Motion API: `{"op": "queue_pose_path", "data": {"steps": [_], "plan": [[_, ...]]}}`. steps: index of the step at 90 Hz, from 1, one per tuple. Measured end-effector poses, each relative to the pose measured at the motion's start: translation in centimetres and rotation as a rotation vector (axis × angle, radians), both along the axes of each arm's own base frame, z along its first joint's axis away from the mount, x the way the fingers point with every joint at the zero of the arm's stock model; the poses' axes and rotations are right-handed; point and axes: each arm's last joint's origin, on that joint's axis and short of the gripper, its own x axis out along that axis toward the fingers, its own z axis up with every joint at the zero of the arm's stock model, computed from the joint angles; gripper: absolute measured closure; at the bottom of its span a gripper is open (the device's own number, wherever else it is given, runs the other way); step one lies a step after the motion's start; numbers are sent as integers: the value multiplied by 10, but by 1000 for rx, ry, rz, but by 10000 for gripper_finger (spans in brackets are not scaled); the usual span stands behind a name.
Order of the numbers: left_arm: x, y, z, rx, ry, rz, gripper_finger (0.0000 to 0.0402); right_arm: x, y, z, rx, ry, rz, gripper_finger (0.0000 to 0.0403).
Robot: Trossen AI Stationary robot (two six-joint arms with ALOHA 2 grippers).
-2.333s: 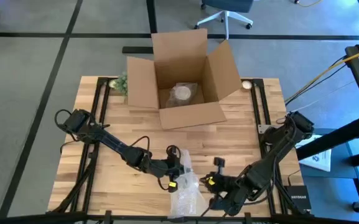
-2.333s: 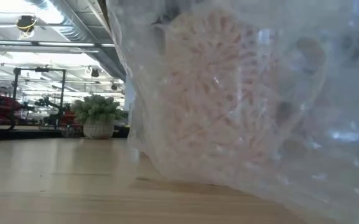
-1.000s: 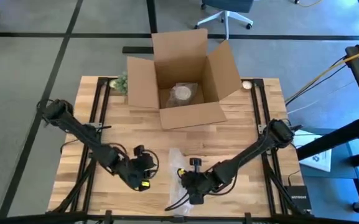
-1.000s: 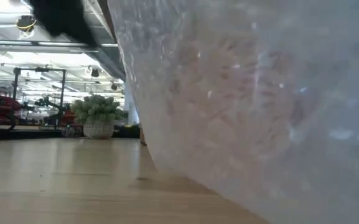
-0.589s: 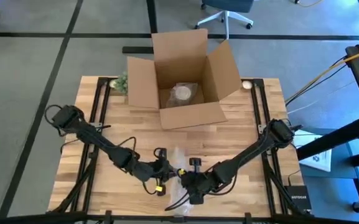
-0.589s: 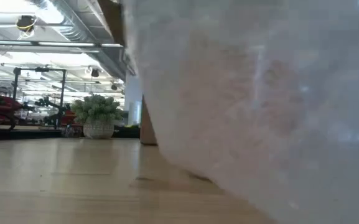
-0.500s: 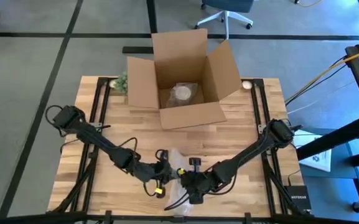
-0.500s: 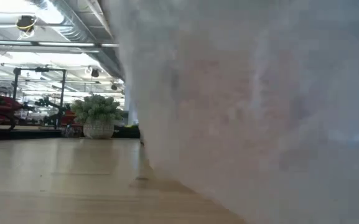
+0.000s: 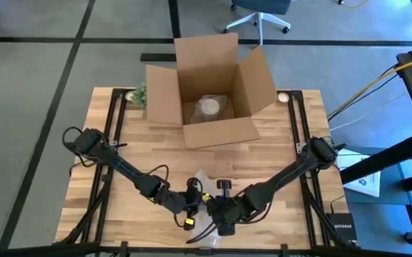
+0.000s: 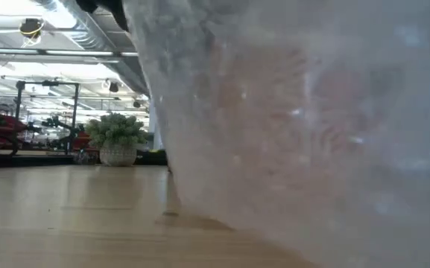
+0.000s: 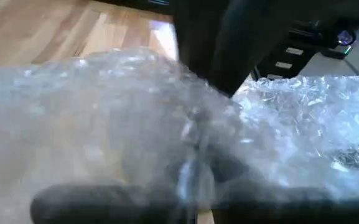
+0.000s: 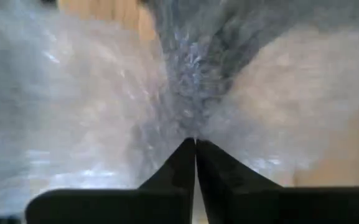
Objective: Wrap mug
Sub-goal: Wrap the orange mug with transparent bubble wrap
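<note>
The high view looks straight down on the whole counter [image 9: 263,153] and both arms. The low view sits at counter height, facing the room, over half filled by bubble wrap [image 10: 296,134] very close to the lens. Each wrist view looks past its own fingers, pressed against the same wrap, which all four views share.

Clear, glossy, crinkled bubble wrap [image 11: 291,118], pale matt wood-plank table [image 9: 277,160] with visible grain, matt brown cardboard box [image 9: 209,93], dark matt plastic fingers [image 12: 167,177], black arms, black metal table frame [image 9: 113,128], smooth grey floor [image 9: 34,86]
</note>
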Motion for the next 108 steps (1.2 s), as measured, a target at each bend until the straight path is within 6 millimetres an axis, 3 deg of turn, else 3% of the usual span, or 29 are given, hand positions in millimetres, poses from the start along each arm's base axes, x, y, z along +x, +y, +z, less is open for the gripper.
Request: {"op": "queue_pose_path", "data": {"steps": [14,24,34,48,69,89,100,108], "plan": [[-1,-1,1,4,-1,-5,401,-8,-1,34,-67,27,-8,402],[-2,-2,1,7,-1,-9,401,-12,-9,37,-213,7,-77,402],[-2,-3,1,4,-6,-13,401,1,-24,25,-221,-19,-113,402],[-2,-3,1,7,-8,-16,401,16,-27,10,-148,-81,-93,402],[-2,-3,2,6,-10,-20,401,-1,-5,-28,-17,-28,-75,402],[-1,-4,3,1,-14,-17,401,0,-11,-65,97,-73,-95,402],[1,-7,16,-18,-26,-37,401,0,-10,-67,104,-84,-85,402],[-4,-11,44,-18,-47,-71,401,1,-10,-66,100,-91,-86,402]]}}
